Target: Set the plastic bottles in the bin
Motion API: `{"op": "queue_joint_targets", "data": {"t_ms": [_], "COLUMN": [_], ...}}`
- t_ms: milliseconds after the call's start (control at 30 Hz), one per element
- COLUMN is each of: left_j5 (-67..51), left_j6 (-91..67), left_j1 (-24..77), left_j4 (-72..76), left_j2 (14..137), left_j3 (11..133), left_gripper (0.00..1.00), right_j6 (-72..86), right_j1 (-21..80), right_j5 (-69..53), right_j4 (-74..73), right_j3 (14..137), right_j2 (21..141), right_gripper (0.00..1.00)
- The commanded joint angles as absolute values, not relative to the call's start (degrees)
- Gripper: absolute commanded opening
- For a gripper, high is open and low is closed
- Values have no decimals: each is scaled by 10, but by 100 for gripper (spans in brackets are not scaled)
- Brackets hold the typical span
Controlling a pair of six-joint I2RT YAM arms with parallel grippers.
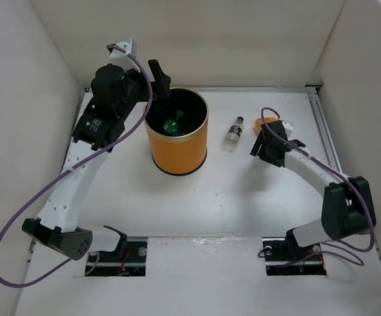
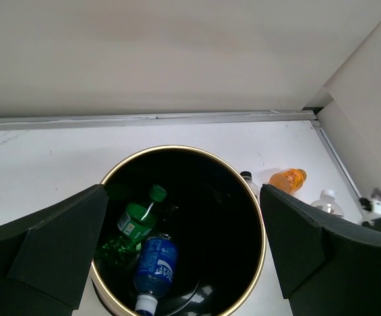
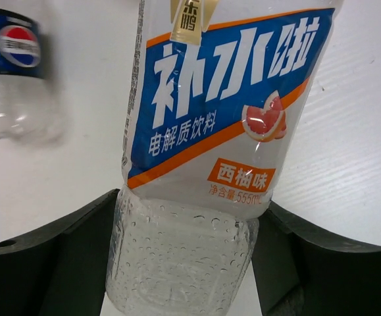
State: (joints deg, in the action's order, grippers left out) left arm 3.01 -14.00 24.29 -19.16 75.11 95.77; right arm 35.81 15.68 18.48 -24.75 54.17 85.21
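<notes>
Since the green bottle (image 2: pixel 137 220) and the blue-labelled bottle (image 2: pixel 156 263) lie inside the bin (image 1: pixel 177 155), I judge two of the five done and a third pick in hand. The left gripper (image 2: pixel 182 224) hangs over the bin's mouth, jaws spread wide with nothing between them. The right gripper (image 3: pixel 190 224) is down at the table (image 1: pixel 229 197), well to the right of the bin, with the white-and-blue-labelled bottle (image 3: pixel 203 131) lying between its fingers (image 3: pixel 65 250). Both fingers sit right against the bottle's flanks, yet I cannot tell whether they press it or merely bracket it; the plastic shows no dent. The small dark-capped bottle (image 1: pixel 234 133) lies near the bin's right wall; the orange bottle (image 1: pixel 264 122) lies farther from the bin, just beside the right gripper. Next, I reckon, I must confirm a firm pinch, lift without nudging the orange one, and carry leftward above the bin's rim. The left arm should clear the bin's mouth first. Thin plastic may buckle or slip, so a moderate squeeze suits.
</notes>
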Motion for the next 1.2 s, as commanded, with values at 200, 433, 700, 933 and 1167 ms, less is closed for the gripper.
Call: {"op": "queue_joint_targets", "data": {"t_ms": [200,433,700,933,1167], "left_j5": [-88,-372,-484,-546,-552], "left_j6": [-155,-193,-217,-269,-286], "left_j1": [243,249,255,255,255], "left_j4": [-149,48,147,245,257], "left_j2": [746,709,702,702,720], "left_j3": [958,841,789,748,748], "left_gripper": [100,100,100,100,100], "right_j6": [310,49,21,40,47], "right_j1": [174,147,147,176,265], "right_j5": [205,-228,-418,-453,-405], "right_j4": [-295,-69,-10,7,24], "right_j3": [542,542,569,598,638], "right_j2": [592,459,481,522,568], "right_gripper": [11,0,0,0,0]}}
